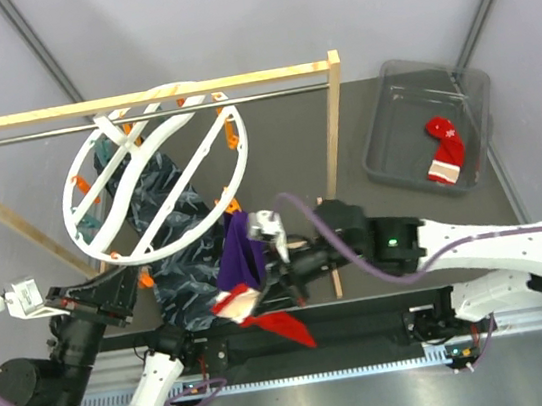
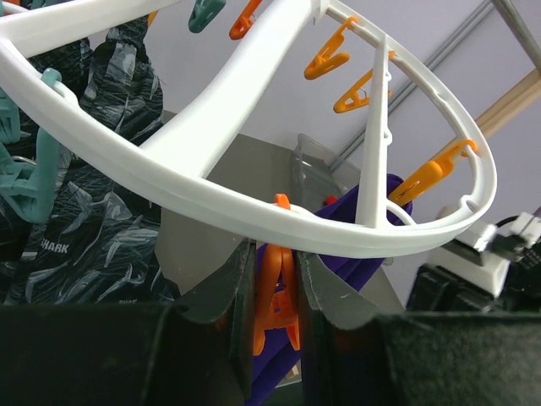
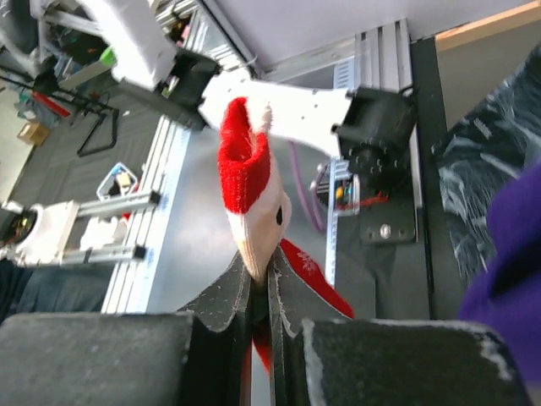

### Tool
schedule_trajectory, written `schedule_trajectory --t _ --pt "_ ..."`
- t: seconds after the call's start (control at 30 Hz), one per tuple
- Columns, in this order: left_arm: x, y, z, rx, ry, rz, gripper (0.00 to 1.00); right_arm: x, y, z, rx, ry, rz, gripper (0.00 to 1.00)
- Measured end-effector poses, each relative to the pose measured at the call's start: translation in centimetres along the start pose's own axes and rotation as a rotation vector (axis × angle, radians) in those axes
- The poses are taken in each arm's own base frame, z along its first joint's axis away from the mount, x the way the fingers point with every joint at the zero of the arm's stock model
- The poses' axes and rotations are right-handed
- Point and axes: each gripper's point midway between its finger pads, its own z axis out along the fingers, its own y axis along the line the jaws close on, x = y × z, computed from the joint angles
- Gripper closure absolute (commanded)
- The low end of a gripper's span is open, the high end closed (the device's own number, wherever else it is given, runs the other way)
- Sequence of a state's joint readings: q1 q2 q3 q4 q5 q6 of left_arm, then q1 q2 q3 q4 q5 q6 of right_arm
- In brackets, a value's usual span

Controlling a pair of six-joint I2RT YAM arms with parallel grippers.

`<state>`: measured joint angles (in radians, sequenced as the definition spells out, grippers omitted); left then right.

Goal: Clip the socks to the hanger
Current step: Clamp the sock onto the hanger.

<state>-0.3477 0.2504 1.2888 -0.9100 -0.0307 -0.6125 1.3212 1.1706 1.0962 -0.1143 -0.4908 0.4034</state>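
The round white hanger (image 1: 150, 169) hangs tilted from the metal rail, with orange clips around its rim. A purple sock (image 1: 240, 253) hangs from its near rim and also shows in the left wrist view (image 2: 397, 203). My left gripper (image 2: 275, 279) is shut on an orange clip (image 2: 276, 296) under the hanger rim (image 2: 279, 228). My right gripper (image 3: 264, 292) is shut on a red Christmas sock (image 3: 247, 194), held just below the purple sock; it shows red and white in the top view (image 1: 262, 315). Another red sock (image 1: 444, 149) lies in the grey bin.
A wooden-framed rack (image 1: 333, 124) with a metal rail carries the hanger. Dark blue-green patterned fabric (image 1: 167, 218) hangs behind the ring. A clear grey bin (image 1: 389, 146) stands at the back right. The aluminium frame runs along the near table edge.
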Motion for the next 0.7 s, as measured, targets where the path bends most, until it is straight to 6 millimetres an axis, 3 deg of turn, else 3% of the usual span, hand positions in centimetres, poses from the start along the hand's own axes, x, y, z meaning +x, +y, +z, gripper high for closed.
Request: schedule_trajectory --t 0.1,0.17,0.23,0.33,0.43,0.7 --pt "-0.3 -0.2 -0.3 0.003 -0.007 -0.012 1.00 -0.7 -0.8 4.3 0.062 0.006 -0.015 1.00" --pt "-0.6 -0.4 -0.5 0.003 -0.016 -0.021 1.00 -1.7 -0.1 7.1 0.107 -0.006 -0.062 1.00" --pt "-0.8 -0.3 -0.7 -0.004 -0.022 -0.029 1.00 -2.7 0.6 8.6 0.154 -0.036 -0.105 1.00" --pt "-1.0 0.0 -0.9 -0.031 -0.024 -0.046 1.00 -4.6 0.3 9.1 0.256 -0.102 -0.146 1.00" --pt "-1.0 0.5 -0.7 -0.070 -0.018 -0.065 1.00 -5.8 -2.0 8.4 0.394 -0.154 -0.174 1.00" --pt "-0.2 2.4 -0.1 -0.195 0.015 -0.123 1.00 -6.9 -6.6 8.4 0.637 -0.195 -0.257 1.00"
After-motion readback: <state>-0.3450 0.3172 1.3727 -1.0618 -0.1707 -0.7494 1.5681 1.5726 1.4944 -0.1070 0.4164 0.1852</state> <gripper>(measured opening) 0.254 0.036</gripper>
